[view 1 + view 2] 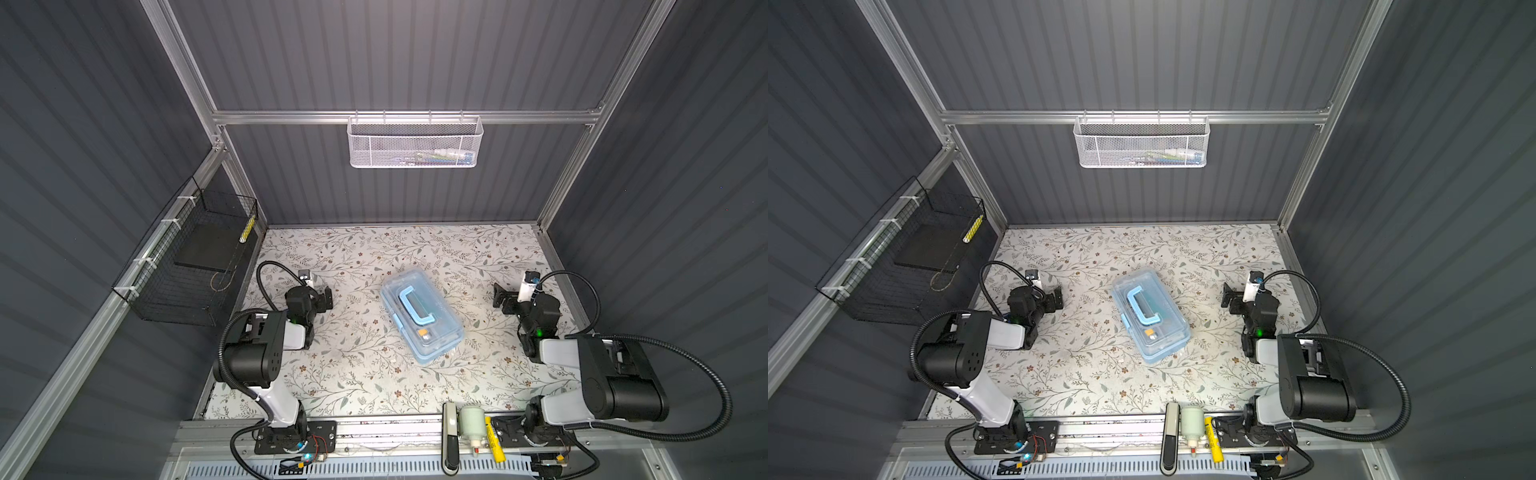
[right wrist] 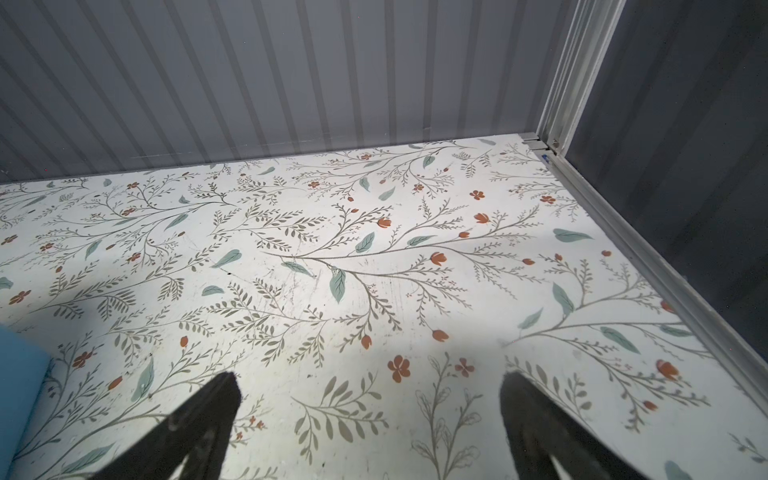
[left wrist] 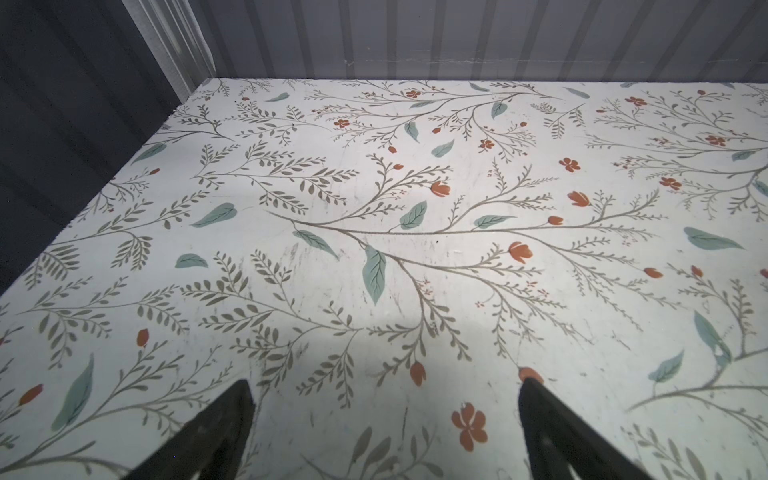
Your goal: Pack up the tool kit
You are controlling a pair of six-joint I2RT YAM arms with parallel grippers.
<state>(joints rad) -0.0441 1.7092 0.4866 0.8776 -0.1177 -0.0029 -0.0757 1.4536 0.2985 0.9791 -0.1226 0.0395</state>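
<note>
at the far left the black wire basket [image 1: 187,266] hangs on the side wall; just right of it the left gripper [image 1: 327,299] sits low over the table [image 1: 353,374], its jaws spread wide with nothing between them, as the left wrist view confirms; in the middle the tool kit [image 1: 422,316] lies flat on the table, lid up, handle [image 1: 410,311] folded onto the lid, well apart from both grippers; its long axis runs on a diagonal, from far-left to near-right in both top views; the blue clasp [image 1: 397,322] is on the long side turned toward the left arm; on the right the right gripper [image 1: 501,300] likewise stands wide open and empty; the step in hand looks like opening the case; it would go best if the left gripper met the clasp squarely, coming in across the long axis, while the right one braced the opposite long wall so the light case neither slides nor swivels
</note>
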